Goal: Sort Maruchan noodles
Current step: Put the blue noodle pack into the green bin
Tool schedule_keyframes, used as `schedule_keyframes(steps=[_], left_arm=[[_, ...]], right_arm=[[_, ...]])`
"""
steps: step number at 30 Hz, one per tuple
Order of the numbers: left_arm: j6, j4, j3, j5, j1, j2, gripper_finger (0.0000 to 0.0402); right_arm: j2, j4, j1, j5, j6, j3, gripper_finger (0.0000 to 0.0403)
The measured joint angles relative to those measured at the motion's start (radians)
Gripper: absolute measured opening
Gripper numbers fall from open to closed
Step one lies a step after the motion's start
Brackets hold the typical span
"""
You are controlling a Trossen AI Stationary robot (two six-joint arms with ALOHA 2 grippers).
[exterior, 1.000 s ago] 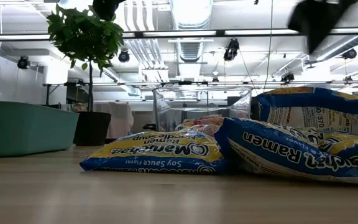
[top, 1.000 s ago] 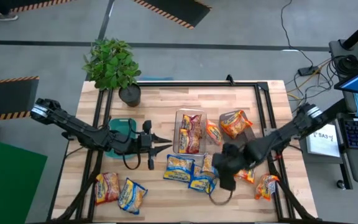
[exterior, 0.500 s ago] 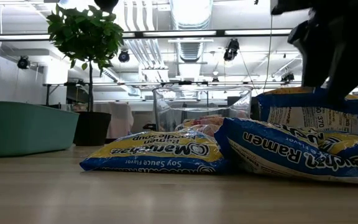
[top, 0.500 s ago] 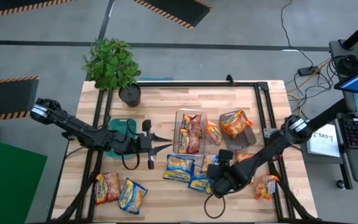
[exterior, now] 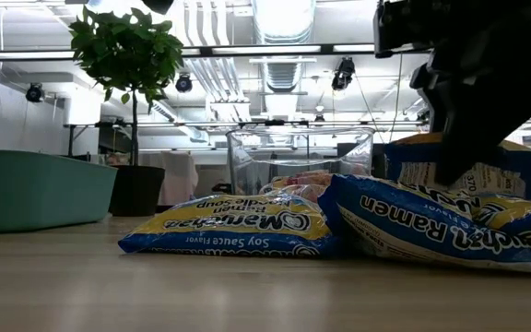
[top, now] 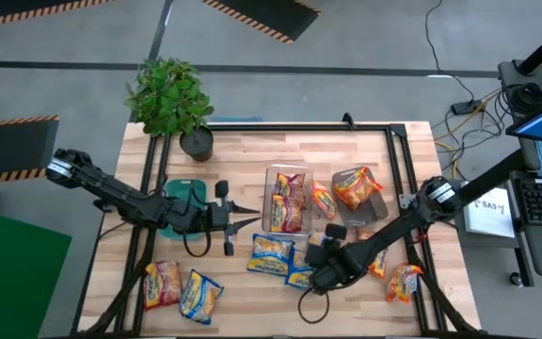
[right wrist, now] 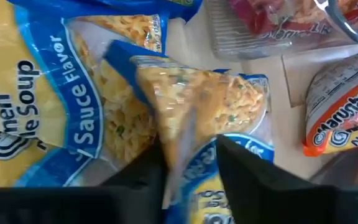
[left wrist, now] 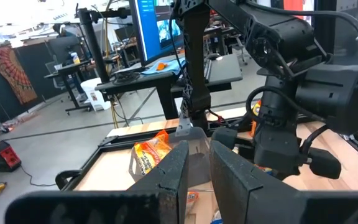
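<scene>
Far left: left gripper [top: 250, 219] parked above the table just beside the teal bin [top: 179, 193], fingers drawn nearly together and holding nothing. Probably kept there to wait clear of the working arm. Below it, near the front edge, two loose Maruchan packets [top: 163, 282], one reddish-edged and one blue-edged, not yet sorted. Toward the middle: clear bin [top: 288, 170] with maroon-pink packets lying inside, presumably that colour's place. In front of it, a cluster of blue-edged packets on bare wood. Down on that cluster, right gripper [right wrist: 188, 165] pinched narrow on one blue-edged packet [right wrist: 197, 99], the film crumpled up into a ridge between the fingers. Likely gripped by the loose plastic because the packet lies too flat to take otherwise. Farther right, orange-edged packets [top: 356, 186]. Hard to tell: whether the pinched packet has left the table, and how much of it sits in the grip, with the fingertips buried in the fold. In the low view, the dark arm blocking only a small part of the packets behind.
</scene>
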Motion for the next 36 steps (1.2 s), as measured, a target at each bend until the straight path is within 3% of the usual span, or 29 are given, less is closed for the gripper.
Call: schedule_keyframes(steps=[3,7,11,17,27,31,36], left_arm=[[0.0,-0.001,0.0,0.0,0.0,0.0,0.0047],[0.003,-0.002,0.0,0.0,0.0,0.0,0.0047],[0.003,-0.006,0.0,-0.006,0.0,-0.008,0.0047],[0.003,-0.012,0.0,-0.134,0.0,-0.094,0.0047],[0.032,-0.108,0.0,-0.132,-0.009,-0.267,0.0047],[0.047,-0.141,0.0,-0.132,-0.009,-0.312,0.0047],[0.018,-0.177,0.0,-0.098,-0.008,-0.301,0.0047]], right_arm=[[-0.001,-0.006,-0.001,-0.02,-0.001,0.0,0.0029],[-0.026,-0.036,-0.001,-0.019,0.004,0.0,0.0011],[-0.089,-0.081,0.013,-0.017,0.023,-0.001,0.0009],[-0.241,-0.087,0.047,0.061,0.031,-0.001,0.0008],[-0.466,0.002,0.113,0.293,-0.008,-0.039,0.0008],[-0.529,0.139,0.113,0.324,-0.079,-0.083,0.0008],[-0.562,0.153,0.113,0.324,-0.067,-0.115,0.0008]])
